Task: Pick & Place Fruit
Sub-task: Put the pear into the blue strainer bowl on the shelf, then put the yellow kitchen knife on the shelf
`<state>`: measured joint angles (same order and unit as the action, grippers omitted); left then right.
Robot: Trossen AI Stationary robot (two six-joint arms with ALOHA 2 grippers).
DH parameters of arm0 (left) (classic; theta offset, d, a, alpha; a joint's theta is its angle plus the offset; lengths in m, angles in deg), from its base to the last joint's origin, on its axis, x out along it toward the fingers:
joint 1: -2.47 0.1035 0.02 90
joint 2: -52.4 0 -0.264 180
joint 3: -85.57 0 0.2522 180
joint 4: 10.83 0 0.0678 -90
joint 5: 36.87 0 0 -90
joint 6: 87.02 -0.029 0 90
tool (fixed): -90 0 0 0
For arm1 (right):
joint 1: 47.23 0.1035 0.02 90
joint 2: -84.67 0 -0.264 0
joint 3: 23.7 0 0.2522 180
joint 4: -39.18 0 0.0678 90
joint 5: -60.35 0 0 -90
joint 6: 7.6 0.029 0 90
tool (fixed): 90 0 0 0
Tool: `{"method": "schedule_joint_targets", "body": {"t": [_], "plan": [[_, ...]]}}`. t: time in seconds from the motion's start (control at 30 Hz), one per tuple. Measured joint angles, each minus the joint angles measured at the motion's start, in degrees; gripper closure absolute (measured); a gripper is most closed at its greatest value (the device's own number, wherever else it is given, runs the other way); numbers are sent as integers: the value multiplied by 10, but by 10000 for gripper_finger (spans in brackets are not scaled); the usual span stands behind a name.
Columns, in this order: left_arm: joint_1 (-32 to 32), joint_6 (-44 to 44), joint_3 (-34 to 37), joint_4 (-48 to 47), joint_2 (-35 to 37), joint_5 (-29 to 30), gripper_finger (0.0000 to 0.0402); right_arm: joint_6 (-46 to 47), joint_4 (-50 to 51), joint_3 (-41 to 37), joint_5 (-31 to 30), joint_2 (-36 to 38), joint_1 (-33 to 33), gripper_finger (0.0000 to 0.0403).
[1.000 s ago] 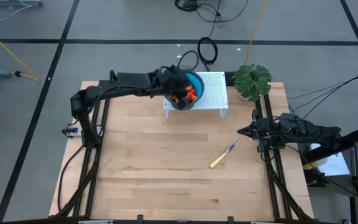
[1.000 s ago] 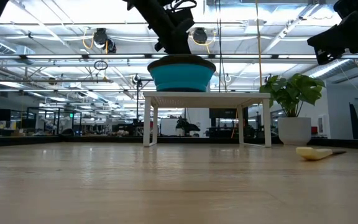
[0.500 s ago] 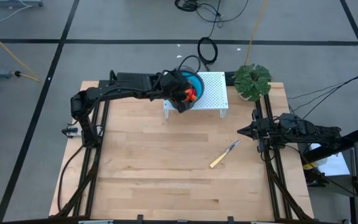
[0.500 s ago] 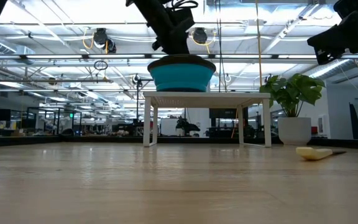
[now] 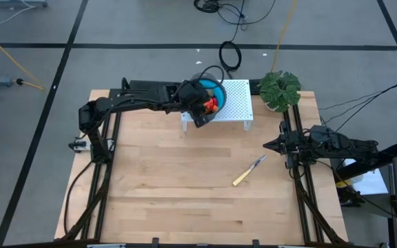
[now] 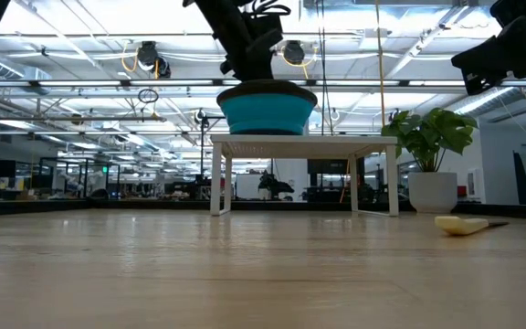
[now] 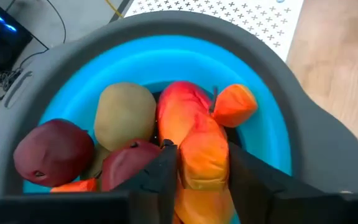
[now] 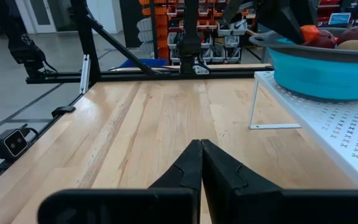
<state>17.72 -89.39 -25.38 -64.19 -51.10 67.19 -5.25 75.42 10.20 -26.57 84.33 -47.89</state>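
Wooden table carries a white perforated stand at its far edge, and on it sits a blue bowl holding the fruit. Over the bowl the left gripper has its jaws on both sides of the long red-orange-yellow piece, touching it. Further right lies a yellow-handled knife, a green plant stands at the corner, and the right gripper waits at the right edge with jaws closed on nothing.

I see wide bare board across the table, with only the knife lying on it. At the far edge the white stand, the blue bowl and the plant block passage.
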Motion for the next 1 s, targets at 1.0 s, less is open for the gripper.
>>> {"method": "schedule_joint_targets", "body": {"t": [1.0], "plan": [[-127, 172, 0, -27, 87, 4, 325, 121, -79, 0, 36, 0, 0, 403]]}}
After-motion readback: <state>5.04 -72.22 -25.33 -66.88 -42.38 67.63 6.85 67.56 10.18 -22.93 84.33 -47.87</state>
